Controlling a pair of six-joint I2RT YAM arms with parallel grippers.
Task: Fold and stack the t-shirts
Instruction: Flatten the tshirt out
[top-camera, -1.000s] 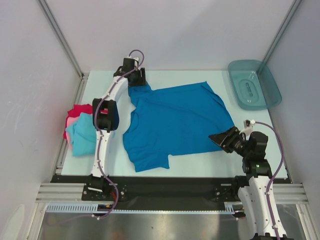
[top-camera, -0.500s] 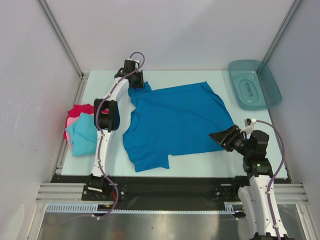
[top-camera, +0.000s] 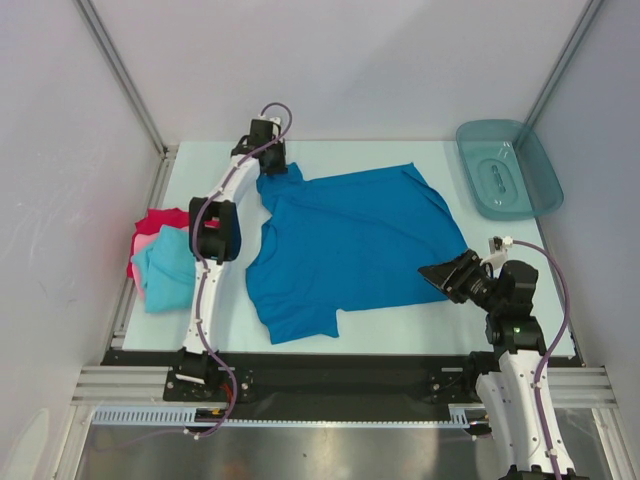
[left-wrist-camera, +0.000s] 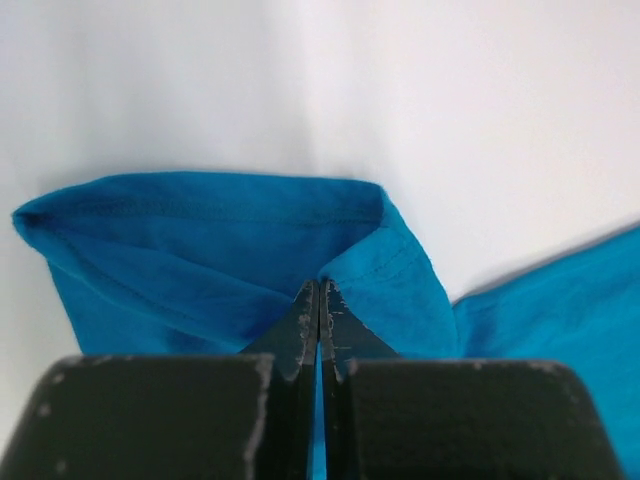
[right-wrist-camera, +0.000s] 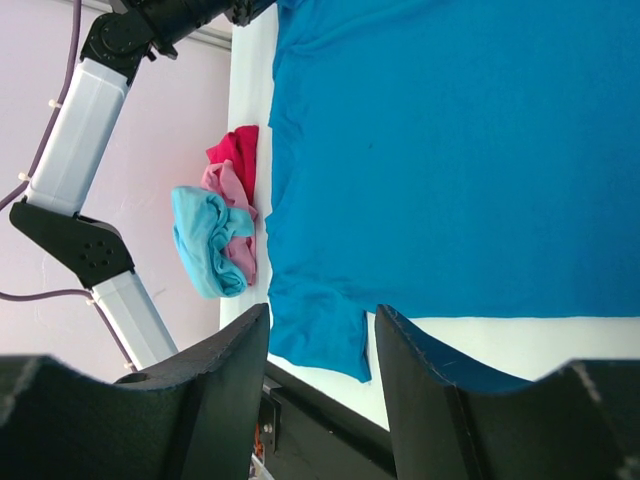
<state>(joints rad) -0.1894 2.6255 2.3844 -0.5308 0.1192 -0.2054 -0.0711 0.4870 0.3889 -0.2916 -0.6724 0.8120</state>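
Left gripper (left-wrist-camera: 319, 292) just snapped closed, apparently pinching blue t-shirt (left-wrist-camera: 200, 240) sleeve; fold can begin. Right gripper (right-wrist-camera: 320, 320) parted, empty.

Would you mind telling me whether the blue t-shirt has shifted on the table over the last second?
No. The blue t-shirt keeps the same outline and the same gap to the teal tray in the top view.

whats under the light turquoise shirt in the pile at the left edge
The pink shirt shows from under the turquoise shirt, and the red shirt sticks out beyond it. How far either reaches underneath is covered.
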